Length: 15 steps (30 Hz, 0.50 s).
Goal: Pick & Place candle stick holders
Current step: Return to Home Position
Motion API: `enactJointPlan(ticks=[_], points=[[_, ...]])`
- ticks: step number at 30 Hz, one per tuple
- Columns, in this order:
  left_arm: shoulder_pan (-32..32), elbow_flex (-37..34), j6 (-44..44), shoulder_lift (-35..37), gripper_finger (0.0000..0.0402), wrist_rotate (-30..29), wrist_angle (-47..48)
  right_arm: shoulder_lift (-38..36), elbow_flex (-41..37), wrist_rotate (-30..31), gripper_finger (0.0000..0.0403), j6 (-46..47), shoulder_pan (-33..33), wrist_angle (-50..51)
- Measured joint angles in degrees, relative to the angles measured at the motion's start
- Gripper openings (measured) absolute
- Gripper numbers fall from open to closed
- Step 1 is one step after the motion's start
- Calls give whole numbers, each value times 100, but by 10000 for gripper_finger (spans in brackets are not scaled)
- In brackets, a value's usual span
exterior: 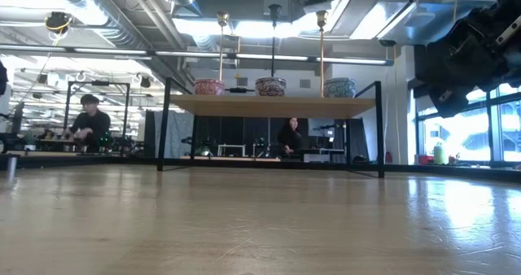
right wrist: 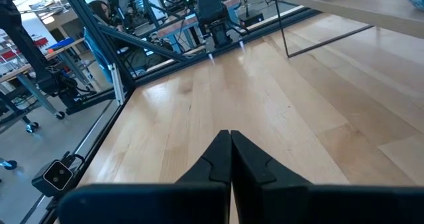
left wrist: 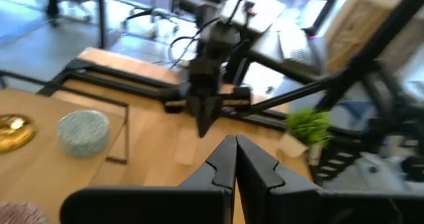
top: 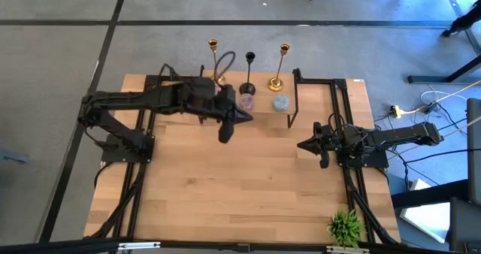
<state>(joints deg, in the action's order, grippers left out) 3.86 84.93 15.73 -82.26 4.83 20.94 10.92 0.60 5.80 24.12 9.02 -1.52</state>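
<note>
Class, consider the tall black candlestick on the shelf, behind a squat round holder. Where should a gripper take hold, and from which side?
Take the slim black candlestick by its upright stem, above the purple squat round holder standing before it. Come in level across the wooden table, probably: that holder screens the base, and the thin stem stands free with gaps either side.

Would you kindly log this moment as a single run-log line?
left gripper shut, empty, by shelf | right gripper shut, empty, right side of table | candle stick holders on shelf
</note>
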Motion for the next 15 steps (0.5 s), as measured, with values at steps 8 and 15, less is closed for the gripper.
enactJointPlan(ticks=[8, 15], points=[[980, 0, 591, 477, 2, 641, -595, 0, 0, 2, 1, -1, -1, -1], [1434, 0, 754, 719, 1, 533, -1273, 0, 0, 2, 1, -1, -1, 0]])
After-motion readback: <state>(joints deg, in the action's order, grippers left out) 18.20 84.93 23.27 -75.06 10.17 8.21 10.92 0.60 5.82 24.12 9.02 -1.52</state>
